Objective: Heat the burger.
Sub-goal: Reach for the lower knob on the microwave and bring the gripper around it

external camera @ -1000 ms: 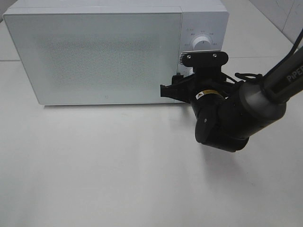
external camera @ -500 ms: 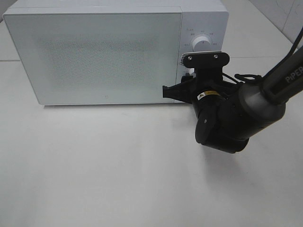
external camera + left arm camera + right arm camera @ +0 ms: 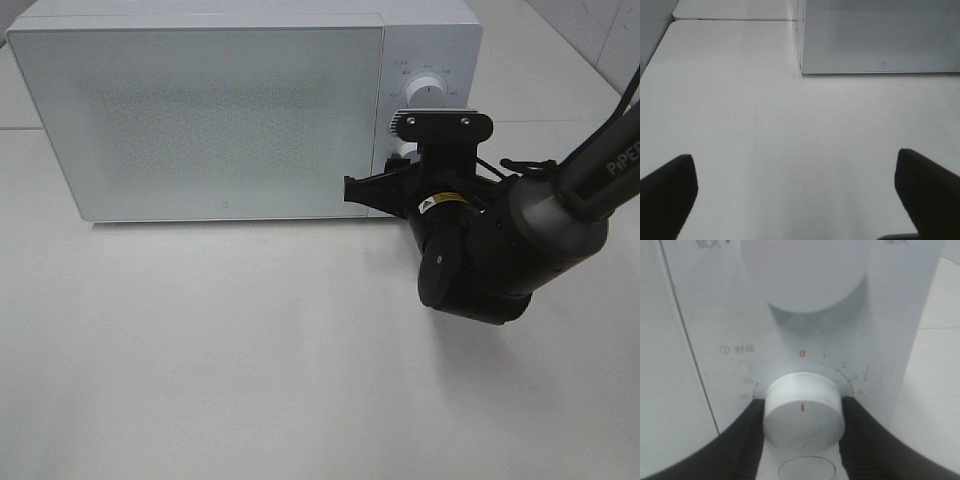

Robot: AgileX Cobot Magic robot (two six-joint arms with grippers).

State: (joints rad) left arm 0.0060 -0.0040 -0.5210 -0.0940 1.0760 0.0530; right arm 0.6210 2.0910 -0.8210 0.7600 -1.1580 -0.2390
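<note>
Two fingers point(image 3: 737, 442) of right tool point(image 3: 802, 405) pinch timer knob point(image 3: 805, 422).

You have a white microwave point(image 3: 230, 110) standing on the pale counter point(image 3: 250, 380). Its door point(image 3: 200, 120) is closed, and the speckled window lets you see nothing of the inside. Right of the door runs the control panel point(image 3: 432, 50) with two round white knobs, one above the other. The upper knob point(image 3: 427, 90) sits near the top. The lower knob point(image 3: 803, 412) carries a short red line point(image 3: 802, 407) that sits straight beneath the red zero point(image 3: 801, 354) of the printed timer scale. Just under that knob you can make out part of an oval button point(image 3: 807, 470). By the microwave's left side a seam point(image 3: 735, 19) crosses the counter — another pale surface lies beyond it.
</note>
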